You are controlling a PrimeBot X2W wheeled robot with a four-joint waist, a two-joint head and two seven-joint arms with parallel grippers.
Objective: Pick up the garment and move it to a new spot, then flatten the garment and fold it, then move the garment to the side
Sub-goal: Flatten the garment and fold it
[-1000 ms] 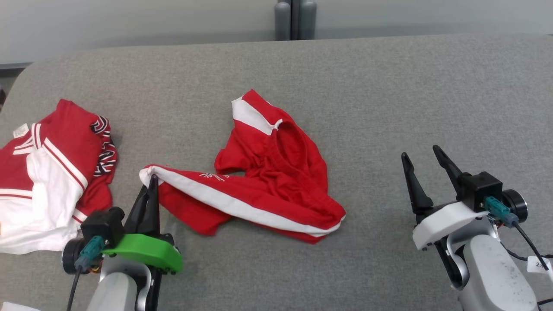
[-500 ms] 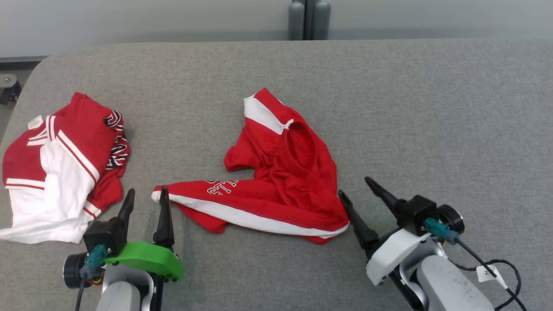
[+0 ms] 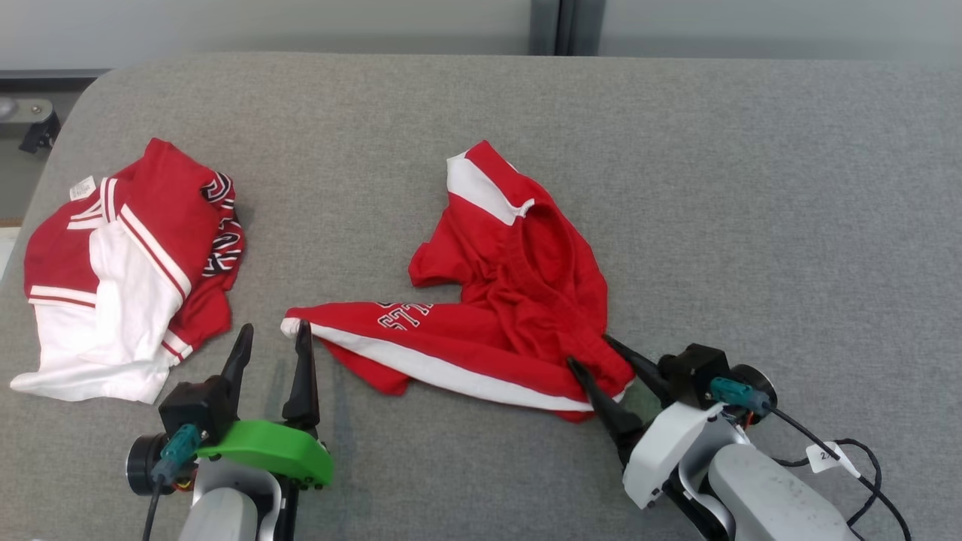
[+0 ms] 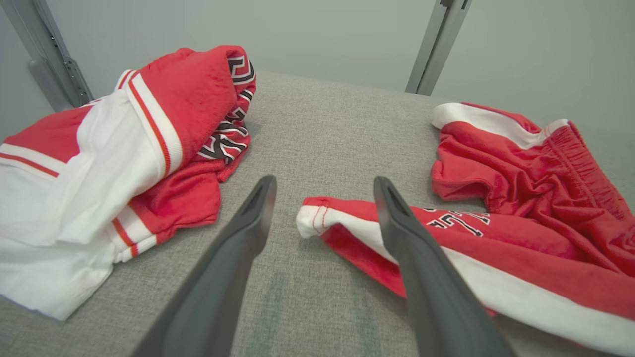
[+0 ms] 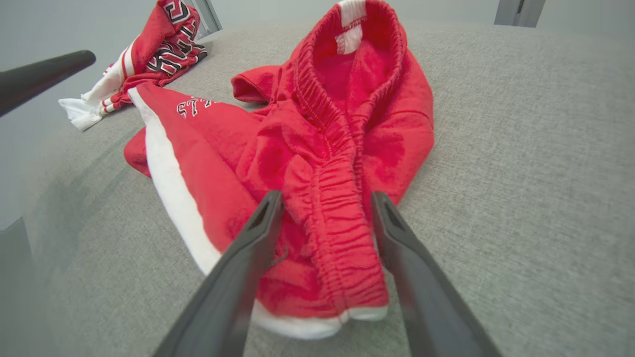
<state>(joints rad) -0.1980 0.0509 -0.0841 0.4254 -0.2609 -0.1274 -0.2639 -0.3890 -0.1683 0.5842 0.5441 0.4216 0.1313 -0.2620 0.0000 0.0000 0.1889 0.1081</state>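
Head view: left tool (image 3: 274, 327) apart beside garment (image 3: 526, 300) — right tool (image 3: 590, 350) apart, straddling it.

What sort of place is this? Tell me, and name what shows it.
Probably a robot test bench, not a home: a grey fabric-covered table, a bare pale wall with a metal post, and red shorts laid beside a second red-and-white garment.
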